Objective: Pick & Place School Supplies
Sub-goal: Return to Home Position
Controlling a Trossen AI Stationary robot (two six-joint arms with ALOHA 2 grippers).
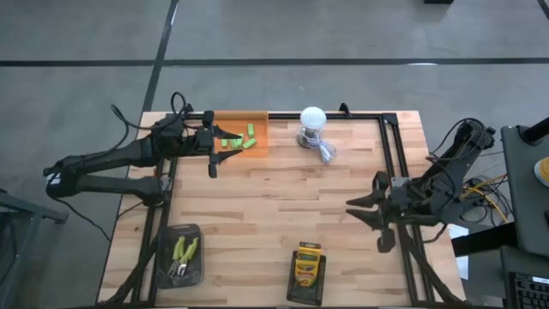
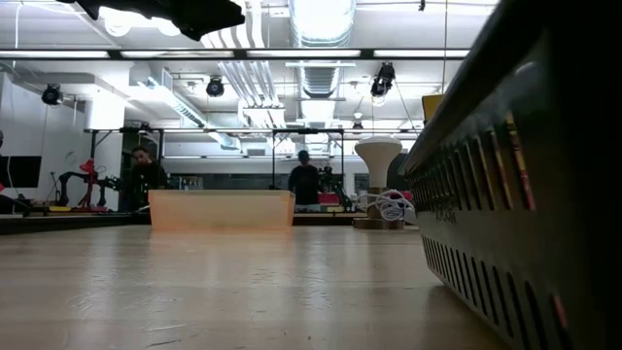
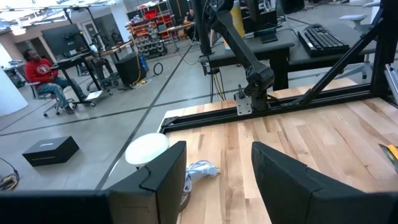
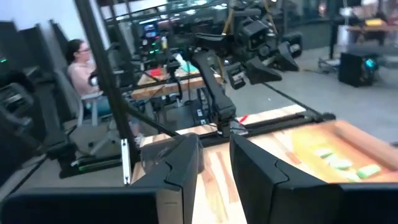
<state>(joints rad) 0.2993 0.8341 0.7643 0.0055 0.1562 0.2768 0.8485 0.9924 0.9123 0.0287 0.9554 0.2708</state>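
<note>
Several bright-green blocks (image 1: 238, 140) lie in an orange tray (image 1: 257, 120) at the table's far edge; they also show in the right wrist view (image 4: 339, 162). Two yellow-green-handled tools (image 1: 183, 251) lie in a black tray (image 1: 163, 273) at the near left. Crayon boxes (image 1: 307, 266) lie in a black tray (image 1: 293, 296) at the near middle. My left gripper (image 1: 214, 144) is open and empty, over the left part of the orange tray and above the table. My right gripper (image 1: 364, 213) is open and empty at the table's right side.
A white round bulb (image 1: 313, 118) with a coiled cable (image 1: 326, 150) stands right of the orange tray; it also shows in the left wrist view (image 3: 147, 149). A black frame rail (image 1: 396, 163) runs along the table's right side. People sit in the room beyond.
</note>
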